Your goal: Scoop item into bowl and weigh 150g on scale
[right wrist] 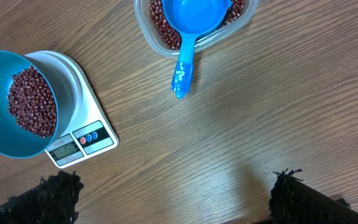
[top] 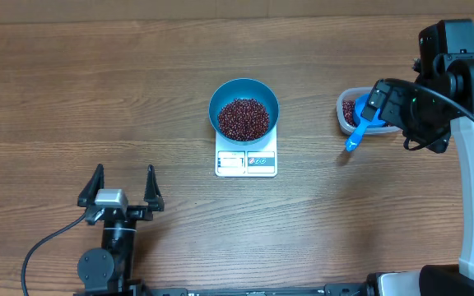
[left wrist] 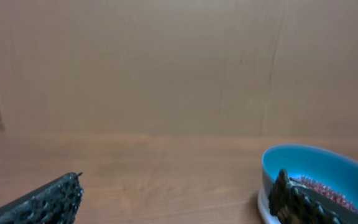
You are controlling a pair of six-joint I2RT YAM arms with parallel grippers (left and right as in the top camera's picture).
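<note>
Your right gripper [right wrist: 178, 186] is sitting closest to the lens in the right wrist view. Its fingers are spreading fully apart at the bottom corners and holding nothing. Your left gripper [top: 124, 177] is moving in the air at lower left of the overhead view, likewise wide open and empty.

The bowl [top: 220, 92] is sitting on the scale [top: 246, 162] at frame centre in the overhead view, with a heap of beans [top: 243, 117] inside. The display is too small to read.

The tub [right wrist: 143, 28] is lying at the top of the right wrist view, and more beans are lying in it under the scoop [right wrist: 188, 37].

You're probably looking at a light, stiff plastic scoop. Its handle is poking out over the tub rim toward frame centre, so that's your grab point. The beans are likely hard, loose and quick to roll, so you're wanting level, slow carries.
</note>
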